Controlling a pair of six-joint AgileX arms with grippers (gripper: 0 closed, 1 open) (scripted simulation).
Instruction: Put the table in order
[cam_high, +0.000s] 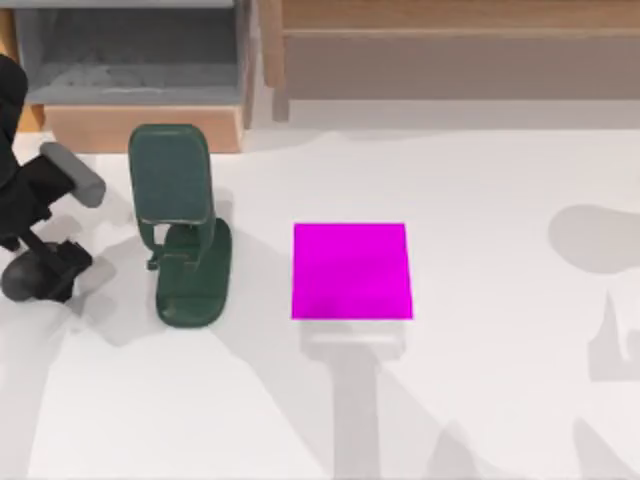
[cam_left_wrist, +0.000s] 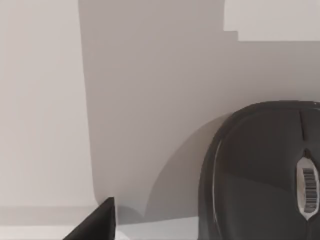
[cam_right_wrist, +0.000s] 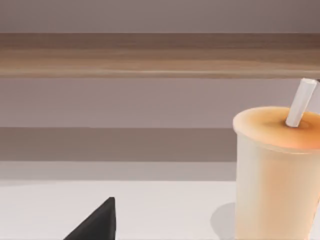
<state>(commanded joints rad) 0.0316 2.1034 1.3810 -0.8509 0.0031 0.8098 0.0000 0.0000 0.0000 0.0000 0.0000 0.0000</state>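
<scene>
While the left gripper (cam_high: 45, 272) hovers at the tabletop's (cam_high: 500, 400) left edge — fingers' state unclear — wide bare room lies right of the magenta mat (cam_high: 351, 271).

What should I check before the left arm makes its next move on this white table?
1. Dark grey computer mouse close to the left gripper, at the left edge of the white table: ok.
2. Mouse held: no.
3. Magenta square mat free: ok.
4. Path to mat: dark green stand is between, not ok.
5. Pale orange cup with white straw upright: ok.
</scene>
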